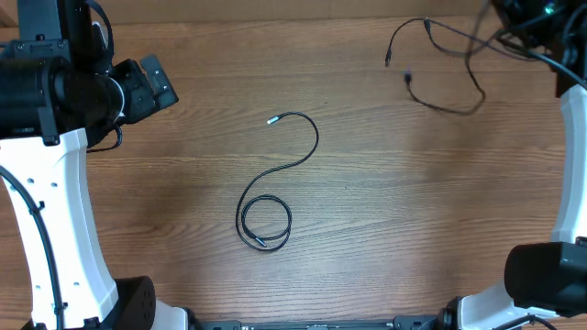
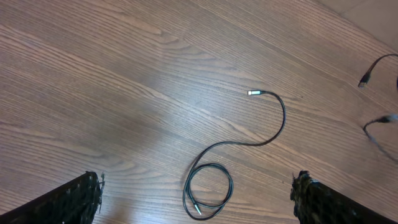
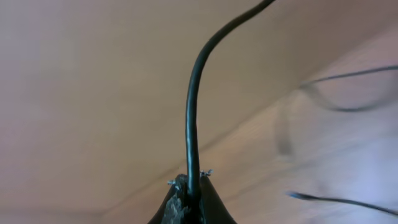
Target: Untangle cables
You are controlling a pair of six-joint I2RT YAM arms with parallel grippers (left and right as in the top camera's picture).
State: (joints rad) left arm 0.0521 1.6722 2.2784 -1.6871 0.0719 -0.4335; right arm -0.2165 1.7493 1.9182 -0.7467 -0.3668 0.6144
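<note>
One black cable (image 1: 303,156) lies by itself mid-table, coiled into a loop at its near end, with a silver tip (image 1: 271,120) at the far end. In the left wrist view the same cable (image 2: 277,124) shows its loop between my fingers (image 2: 71,200). My left gripper (image 2: 198,186) is open, well above the wood, and holds nothing. More cables (image 1: 445,69) trail at the back right, lifted toward my right gripper (image 1: 525,20). There my right gripper (image 3: 189,185) is shut on a black cable (image 3: 193,118) that rises from its tips.
The wooden table (image 1: 394,229) runs across the whole view. The left arm's white link (image 1: 64,229) stands along the left edge. The right arm's white link (image 1: 573,174) runs down the right edge. Two plug ends (image 2: 367,78) show at the far right of the left wrist view.
</note>
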